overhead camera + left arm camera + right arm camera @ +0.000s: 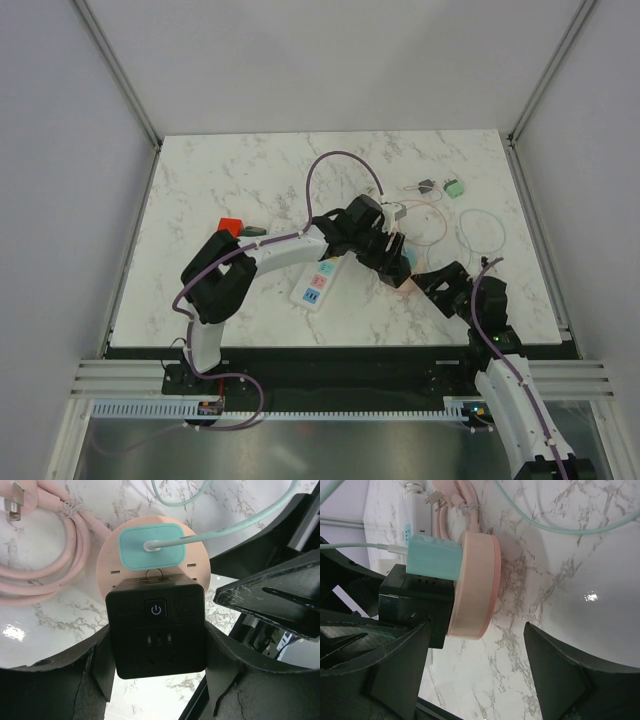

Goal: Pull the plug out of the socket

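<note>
Left gripper (157, 652) gripped black plug (156, 625) on pink round socket (107, 562); right gripper (475, 630) open astride it.

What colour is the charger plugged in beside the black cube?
A teal rounded-square charger; clearest in left wrist view.

white marble table (230, 170). a white power strip (317, 282) lies near the middle, angled. to its left sit a red block (229, 225) and a small dark piece (252, 231), just beside each other. right of the strip rests a round pink outlet disc (477, 580), with a coiled pink cable (45, 570) beside it. a pale teal cable loop (461, 230) lies further right. at the back right are a small green piece (455, 188) and a small grey piece (425, 186).
</note>
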### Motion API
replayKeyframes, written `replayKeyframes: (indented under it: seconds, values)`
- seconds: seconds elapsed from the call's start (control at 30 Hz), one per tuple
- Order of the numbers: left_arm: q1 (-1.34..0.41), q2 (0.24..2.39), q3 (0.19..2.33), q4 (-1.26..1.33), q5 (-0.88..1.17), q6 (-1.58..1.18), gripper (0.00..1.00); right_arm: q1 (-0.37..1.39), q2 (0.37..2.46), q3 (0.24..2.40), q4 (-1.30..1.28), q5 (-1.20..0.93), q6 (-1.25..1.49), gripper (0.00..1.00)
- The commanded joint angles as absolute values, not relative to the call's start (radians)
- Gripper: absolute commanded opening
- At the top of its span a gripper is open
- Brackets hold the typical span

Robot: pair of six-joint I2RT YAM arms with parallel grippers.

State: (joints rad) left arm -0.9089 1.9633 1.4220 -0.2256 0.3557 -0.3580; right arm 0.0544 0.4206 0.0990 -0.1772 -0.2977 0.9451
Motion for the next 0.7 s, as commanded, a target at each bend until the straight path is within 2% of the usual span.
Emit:
replayKeyframes:
  seconds: [0.0, 0.27, 0.5, 0.67]
  values:
    - [-0.911, 1.910, 1.404, -0.187, 0.449, -0.420, 0.02, 0.043, 0.417, 0.040, -0.006, -0.354, 0.999, 0.84]
    - [-0.910, 1.904, 1.384, -0.160, 0.489, -0.440, 0.02, 0.028, 0.413, -0.046, 0.100, -0.345, 1.015, 0.79]
    - [-0.905, 1.885, 1.353, -0.141, 0.499, -0.448, 0.02, 0.018, 0.354, -0.089, 0.104, -0.322, 1.061, 0.70]
    - [-0.905, 1.881, 1.348, -0.127, 0.518, -0.457, 0.02, 0.017, 0.411, -0.107, 0.152, -0.324, 1.083, 0.67]
